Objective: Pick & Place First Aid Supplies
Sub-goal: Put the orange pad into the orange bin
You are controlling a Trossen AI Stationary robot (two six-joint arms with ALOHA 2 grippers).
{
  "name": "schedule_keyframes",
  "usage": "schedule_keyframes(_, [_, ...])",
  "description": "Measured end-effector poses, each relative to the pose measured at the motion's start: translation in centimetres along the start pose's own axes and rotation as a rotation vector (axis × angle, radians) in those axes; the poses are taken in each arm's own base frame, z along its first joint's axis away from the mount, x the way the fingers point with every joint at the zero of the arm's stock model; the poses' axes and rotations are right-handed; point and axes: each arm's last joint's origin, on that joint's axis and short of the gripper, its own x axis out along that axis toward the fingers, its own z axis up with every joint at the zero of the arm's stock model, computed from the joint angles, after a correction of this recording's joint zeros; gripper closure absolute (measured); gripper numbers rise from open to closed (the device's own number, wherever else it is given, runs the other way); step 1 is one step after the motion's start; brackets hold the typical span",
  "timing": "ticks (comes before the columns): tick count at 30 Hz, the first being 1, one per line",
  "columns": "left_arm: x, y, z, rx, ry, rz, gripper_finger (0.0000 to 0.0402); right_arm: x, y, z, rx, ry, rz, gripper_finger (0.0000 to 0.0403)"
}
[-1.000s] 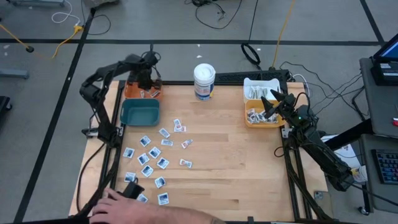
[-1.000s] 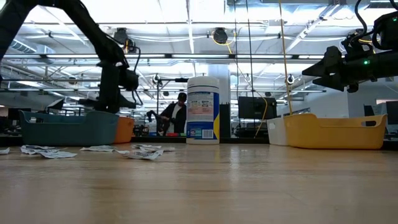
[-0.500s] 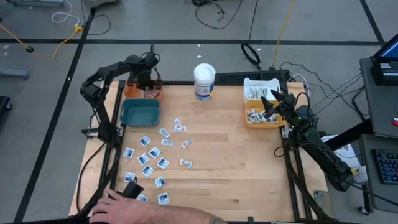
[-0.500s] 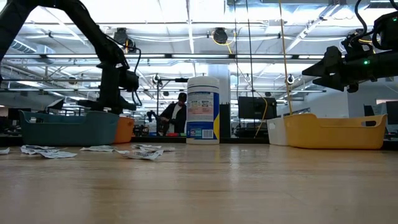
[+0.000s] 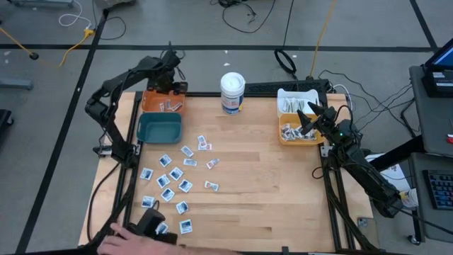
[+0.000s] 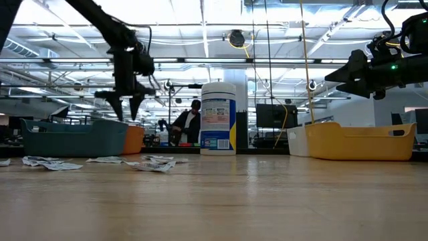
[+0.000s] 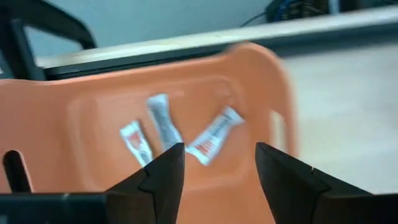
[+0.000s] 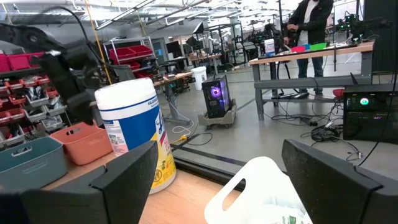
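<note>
1. Left gripper [image 7: 214,163] hangs empty, jaws apart, above the orange plastic bin [image 5: 162,104] holding three small red-marked packets [image 7: 166,129].
2. Right gripper [image 5: 306,117] waits spread over the yellow bin [image 5: 286,137].
3. Risk: the white-and-blue square sachets [image 5: 175,177] lie crowded; a pinch may lift two.

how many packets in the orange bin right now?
3 small flat packets lie on the orange plastic bin's floor, side by side: one, one, one. The left wrist view cuts off part of the floor, so more may be hidden.
</note>
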Motion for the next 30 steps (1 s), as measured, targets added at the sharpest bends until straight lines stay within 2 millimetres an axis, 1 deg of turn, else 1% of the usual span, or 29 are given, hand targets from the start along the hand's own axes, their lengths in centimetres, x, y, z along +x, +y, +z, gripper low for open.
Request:
schedule_keyframes(5, [-1.9,-2.3,-1.6,0.188,-0.027,-0.072,0.0199,0.0,0.0,0.0,0.000,0.000,0.000,0.0066])
schedule_keyframes(9, [-3.1,-4.2,-3.3,0.361,-0.028,-0.116,0.0199,0.0,0.0,0.0,0.000,0.000,0.000,0.0066])
schedule_keyframes(14, [-3.8,-6.5,-5.7,0.578,0.005,-0.136,0.0199,0.0,0.0,0.0,0.000,0.000,0.000,0.0066])
schedule_keyframes(16, [-3.9,-7.4,-6.7,0.640,0.036,-0.142,0.0199,0.0,0.0,0.0,0.000,0.000,0.000,0.0066])
schedule_keyframes(18, [-4.0,-8.2,-7.7,0.668,0.065,-0.153,0.0199,0.0,0.0,0.0,0.000,0.000,0.000,0.0066])
schedule_keyframes(21, [-4.2,-9.8,-9.4,0.661,0.088,-0.157,0.0199,0.0,0.0,0.0,0.000,0.000,0.000,0.0066])
schedule_keyframes(25, [-4.5,-11.9,-11.9,0.663,0.104,-0.170,0.0199,0.0,0.0,0.0,0.000,0.000,-0.001,0.0066])
schedule_keyframes(30, [-5.0,-14.1,-15.2,0.648,0.126,-0.180,0.0199,0.0,0.0,0.0,0.000,0.000,0.000,0.0066])
